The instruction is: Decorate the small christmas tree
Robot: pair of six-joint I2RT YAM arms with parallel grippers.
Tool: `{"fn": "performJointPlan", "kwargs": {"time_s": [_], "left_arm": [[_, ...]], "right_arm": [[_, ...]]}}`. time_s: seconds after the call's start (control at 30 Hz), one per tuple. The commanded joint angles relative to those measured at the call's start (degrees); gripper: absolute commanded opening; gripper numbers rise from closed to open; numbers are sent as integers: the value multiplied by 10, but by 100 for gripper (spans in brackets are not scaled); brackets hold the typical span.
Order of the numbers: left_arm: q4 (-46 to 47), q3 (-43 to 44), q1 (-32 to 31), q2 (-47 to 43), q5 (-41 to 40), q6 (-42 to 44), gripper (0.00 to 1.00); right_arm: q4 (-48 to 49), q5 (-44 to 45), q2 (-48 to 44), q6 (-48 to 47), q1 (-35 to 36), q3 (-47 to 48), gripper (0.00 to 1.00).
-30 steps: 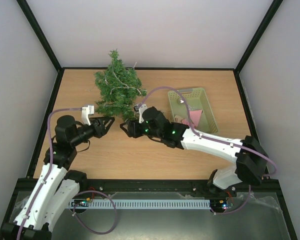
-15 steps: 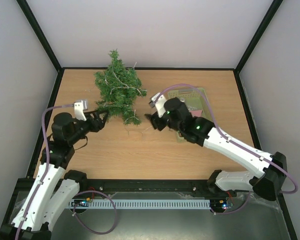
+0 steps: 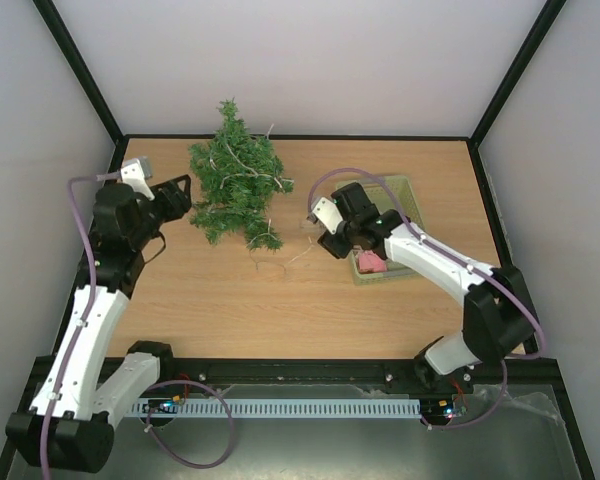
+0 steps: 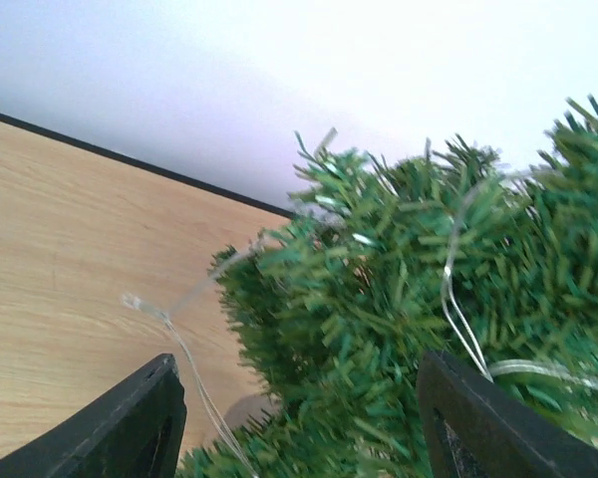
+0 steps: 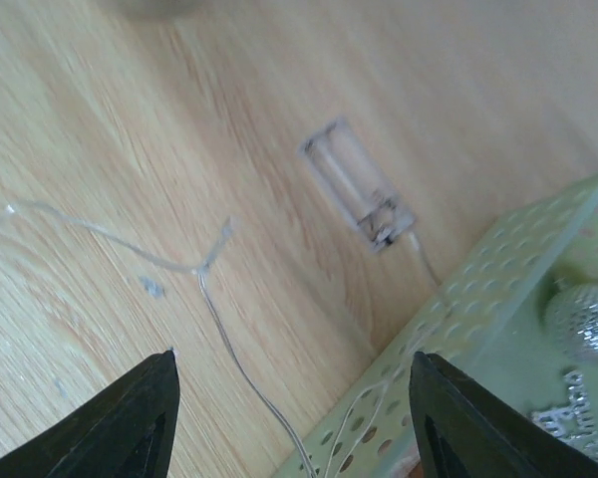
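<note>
The small christmas tree [image 3: 236, 183] lies on the table at the back left, with a thin light wire [image 3: 242, 165] draped through its dark green branches. My left gripper [image 3: 180, 195] is at the tree's left side. It is open, and in the left wrist view tree [image 4: 409, 299] needles fill the gap between the fingers [image 4: 145, 423] without being clamped. My right gripper [image 3: 337, 240] hangs open over the left edge of the pale green basket [image 3: 408, 190], with nothing held. Below the right gripper [image 5: 299, 428] lie the bare wire [image 5: 214, 309] and a clear battery box [image 5: 359, 194].
The wire trails from the tree's base over the wood in a loop [image 3: 270, 266]. The basket [image 5: 498, 319] holds a silver ball [image 5: 583, 319], a silver glitter piece [image 5: 570, 423] and something pink [image 3: 370, 262]. White walls enclose the table on three sides.
My left arm swung back and left from the tree's base to its left side, and its jaws widened. My right arm pulled away to the right, from the tree's base to the basket's left edge.
</note>
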Motion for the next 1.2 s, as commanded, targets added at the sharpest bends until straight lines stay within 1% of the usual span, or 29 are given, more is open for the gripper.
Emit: {"fn": "performJointPlan", "kwargs": {"time_s": [0.0,0.1,0.2,0.27,0.3,0.37,0.4,0.43,0.47,0.53,0.57,0.7,0.87,0.93,1.03,1.17], "left_arm": [[4,40,43,32,39,1,65],[-9,52,52,35,59,-5,65],[-23,59,48,29,77,-4,65],[-35,62,40,26,74,7,65],[-41,63,36,24,69,13,65],[-51,65,28,20,63,26,64],[-57,65,23,17,59,30,64],[-61,67,18,13,56,34,64],[-68,67,13,9,54,38,63],[-78,71,4,3,52,52,63],[-81,74,1,0,50,60,63],[-89,79,-12,-8,46,85,63],[-84,80,-19,-15,71,96,61],[-78,80,-21,-18,86,101,60],[-73,80,-24,-21,102,104,59],[-69,77,-31,-32,123,102,58]], "right_arm": [[-58,0,34,-61,-17,24,61],[-68,12,65,-74,-24,33,61],[-76,48,96,-75,-24,45,61],[-79,62,109,-77,-24,51,60],[-82,68,114,-76,-24,55,57],[-97,72,125,-71,-24,72,48],[-106,74,128,-67,-24,79,39],[-114,77,129,-61,-24,86,28],[-119,79,127,-53,-24,91,20],[-135,78,115,-36,-24,102,7],[-141,78,107,-28,-24,106,3],[-159,72,65,5,-23,116,2],[-193,113,34,53,-21,145,2],[-214,114,26,73,-20,163,2],[-234,73,13,110,-19,182,2],[-245,2,-10,176,-12,178,2]]}}
